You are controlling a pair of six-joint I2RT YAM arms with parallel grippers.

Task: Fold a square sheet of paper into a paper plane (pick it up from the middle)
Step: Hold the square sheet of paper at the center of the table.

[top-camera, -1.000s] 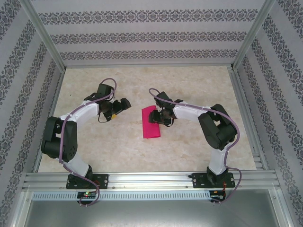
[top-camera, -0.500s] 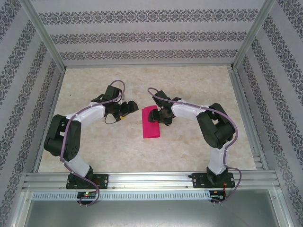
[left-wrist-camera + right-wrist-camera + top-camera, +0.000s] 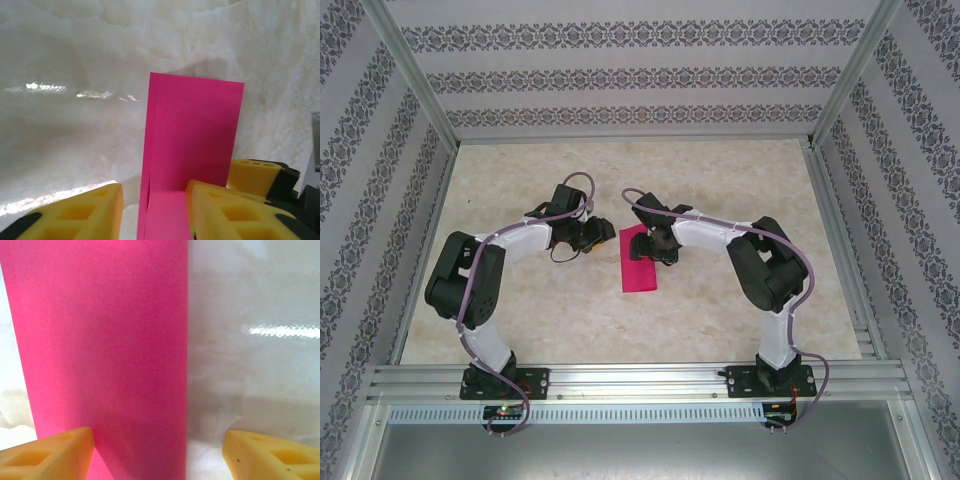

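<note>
The square sheet of paper [image 3: 640, 260] lies on the table as a magenta-pink rectangle, folded in half lengthwise. My left gripper [image 3: 605, 232] sits at its far left corner. In the left wrist view the paper [image 3: 192, 130] has its doubled edge between the yellow fingers of that gripper [image 3: 155, 215], with a gap still showing on the left side. My right gripper [image 3: 655, 247] is low over the far right part of the paper. In the right wrist view its jaws [image 3: 157, 455] stand wide, straddling the paper's [image 3: 105, 340] right edge. No paper plane shape shows.
The pale marbled tabletop [image 3: 550, 310] surrounds the paper. Aluminium frame rails [image 3: 620, 380] run along the near edge, and patterned walls close the other sides. A yellow finger of the right gripper [image 3: 252, 175] shows close beside the left gripper's jaws.
The left arm has swung right to the paper's far left corner and its jaws have narrowed. The right gripper has opened wider.
</note>
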